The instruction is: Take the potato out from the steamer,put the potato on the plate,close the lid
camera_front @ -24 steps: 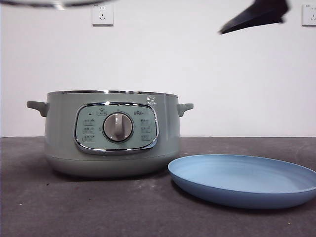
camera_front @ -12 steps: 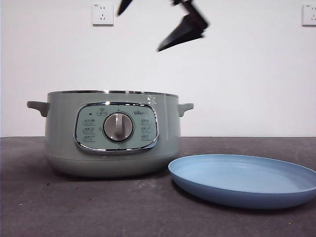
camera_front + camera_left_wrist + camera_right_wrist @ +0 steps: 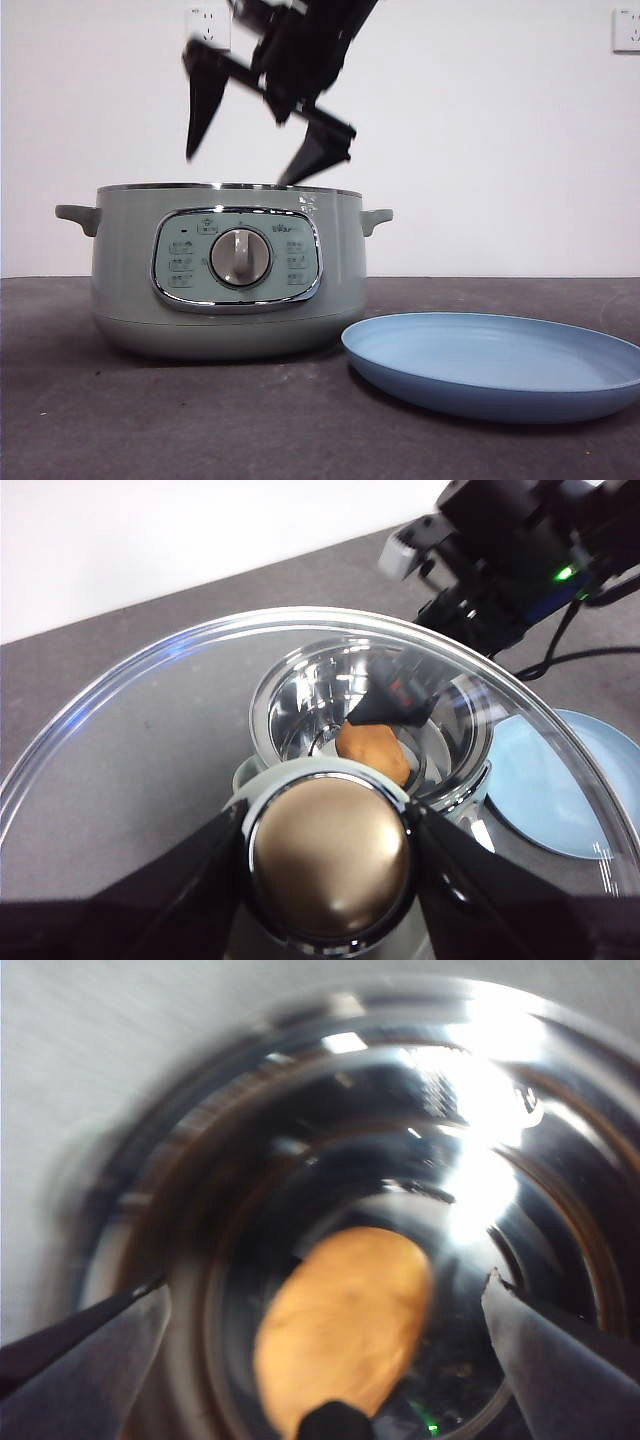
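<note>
Jaws of the right pincer (image 3: 245,165) stand wide apart above the mouth of the round sage-green steamer (image 3: 228,268), and the oval orange-brown potato (image 3: 345,1330) lies on its shiny floor, between them in the right wrist view. To grip well, I think it should descend straight and close across the narrow middle. The left pincer (image 3: 330,855) is clamped on the glass lid (image 3: 150,730) by its knob, aloft. The light-blue round plate (image 3: 495,362) waits on the worktop beside the pot.

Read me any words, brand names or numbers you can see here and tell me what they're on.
Steamer control panel: a small brand mark right of the dial's top, reading "Bear".
Panel button icons: too small to read.
Wall sockets: no readable text.
Plate, lid, potato: none.
</note>
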Robot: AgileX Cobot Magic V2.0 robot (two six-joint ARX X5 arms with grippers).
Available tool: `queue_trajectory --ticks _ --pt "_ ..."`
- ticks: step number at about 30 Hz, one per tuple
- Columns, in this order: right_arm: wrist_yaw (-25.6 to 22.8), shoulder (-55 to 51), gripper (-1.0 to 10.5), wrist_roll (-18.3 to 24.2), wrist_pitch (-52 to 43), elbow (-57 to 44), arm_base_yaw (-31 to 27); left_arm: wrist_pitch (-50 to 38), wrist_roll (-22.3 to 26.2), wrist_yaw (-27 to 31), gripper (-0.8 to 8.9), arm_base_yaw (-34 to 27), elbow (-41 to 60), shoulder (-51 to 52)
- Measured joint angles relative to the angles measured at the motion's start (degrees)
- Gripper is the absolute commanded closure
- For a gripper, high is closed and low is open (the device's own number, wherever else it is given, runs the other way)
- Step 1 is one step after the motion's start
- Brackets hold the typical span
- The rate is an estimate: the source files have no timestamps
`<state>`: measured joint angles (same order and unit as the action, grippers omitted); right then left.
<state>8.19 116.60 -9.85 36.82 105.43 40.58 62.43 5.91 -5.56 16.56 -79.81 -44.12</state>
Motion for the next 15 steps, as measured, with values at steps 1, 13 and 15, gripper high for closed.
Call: queue_trajectory --ticks 1,13,15 --pt "-0.55 0.59 2.9 0.02 -0.28 0.02 0.2 -0.02 0.0 0.02 8.22 0.0 0.0 0.0" --pt "-2.38 5.49 2.9 0.2 -1.92 0.07 1.57 0.09 0.02 -0.07 8.22 0.0 0.0 -0.11" --pt "-2.4 6.21 2.9 0.2 -1.73 0.07 1.95 0.09 0.02 -0.09 8.22 0.0 0.0 -0.11"
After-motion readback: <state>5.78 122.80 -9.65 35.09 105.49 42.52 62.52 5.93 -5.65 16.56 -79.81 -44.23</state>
